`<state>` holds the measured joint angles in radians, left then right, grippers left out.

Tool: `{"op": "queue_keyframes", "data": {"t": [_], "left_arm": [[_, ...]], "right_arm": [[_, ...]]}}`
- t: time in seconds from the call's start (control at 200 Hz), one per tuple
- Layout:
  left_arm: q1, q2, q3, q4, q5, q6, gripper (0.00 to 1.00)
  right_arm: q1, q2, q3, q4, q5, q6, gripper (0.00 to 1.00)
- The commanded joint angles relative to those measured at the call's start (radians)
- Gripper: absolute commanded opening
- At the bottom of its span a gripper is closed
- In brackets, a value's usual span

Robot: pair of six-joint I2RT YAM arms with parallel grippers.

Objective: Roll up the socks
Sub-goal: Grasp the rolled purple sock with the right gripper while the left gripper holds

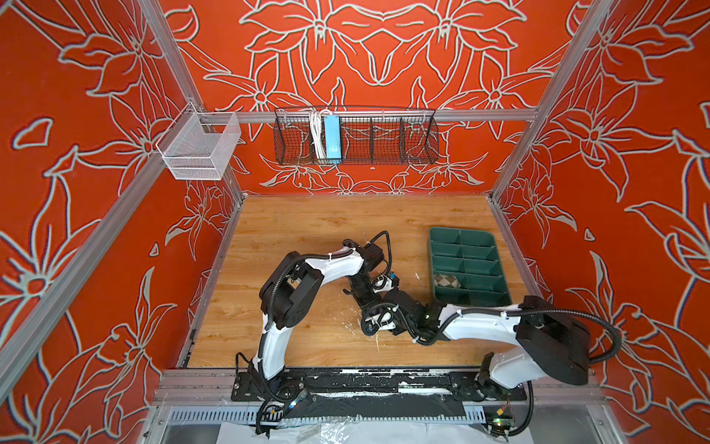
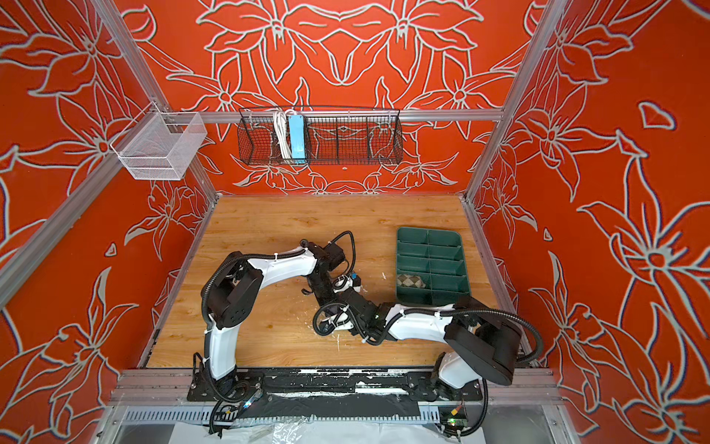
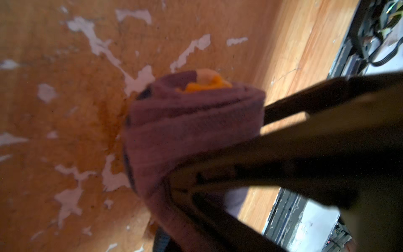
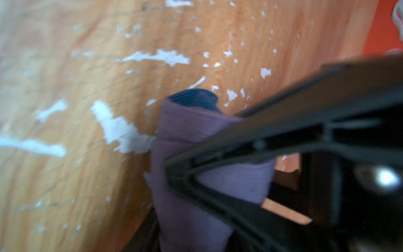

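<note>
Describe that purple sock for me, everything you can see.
The sock is ribbed purple knit, rolled into a fat bundle. A mustard cuff peeks from one end, a navy toe from the other. The left gripper and right gripper both pinch it over the worn wooden table; whether it touches the table is unclear.

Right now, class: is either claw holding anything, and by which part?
The left claw pinches the rolled purple sock across the roll's middle. The right claw straddles it just below the navy end; whether it grips cannot be told.
</note>
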<state>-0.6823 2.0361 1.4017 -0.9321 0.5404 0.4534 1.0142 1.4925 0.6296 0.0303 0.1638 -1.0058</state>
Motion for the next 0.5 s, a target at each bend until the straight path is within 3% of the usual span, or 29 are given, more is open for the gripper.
{"op": "queue_keyframes", "data": {"t": [0.0,0.03,0.12,0.255,0.34,0.44,0.455,0.495], "left_arm": [[-0.033,0.052,-0.046,-0.041,-0.089,0.001,0.0],[-0.033,0.033,-0.051,-0.023,-0.101,-0.013,0.0],[-0.033,-0.047,-0.076,0.037,-0.121,-0.044,0.27],[-0.033,-0.228,-0.14,0.134,-0.132,-0.074,0.66],[-0.033,-0.316,-0.163,0.142,-0.131,-0.072,0.75],[-0.034,-0.389,-0.175,0.118,-0.134,-0.064,0.93],[-0.034,-0.397,-0.177,0.114,-0.135,-0.064,1.0],[-0.036,-0.427,-0.188,0.109,-0.137,-0.065,0.97]], "right_arm": [[-0.005,0.032,0.038,-0.078,-0.069,0.034,0.25],[-0.005,0.03,0.046,-0.111,-0.087,0.044,0.2],[-0.005,0.032,0.079,-0.239,-0.135,0.068,0.0],[-0.005,0.053,0.131,-0.402,-0.151,0.142,0.0],[-0.006,0.06,0.151,-0.467,-0.157,0.174,0.0],[-0.013,0.064,0.168,-0.508,-0.162,0.203,0.0],[-0.014,0.064,0.171,-0.513,-0.162,0.207,0.0],[-0.019,0.064,0.179,-0.525,-0.164,0.218,0.0]]}}
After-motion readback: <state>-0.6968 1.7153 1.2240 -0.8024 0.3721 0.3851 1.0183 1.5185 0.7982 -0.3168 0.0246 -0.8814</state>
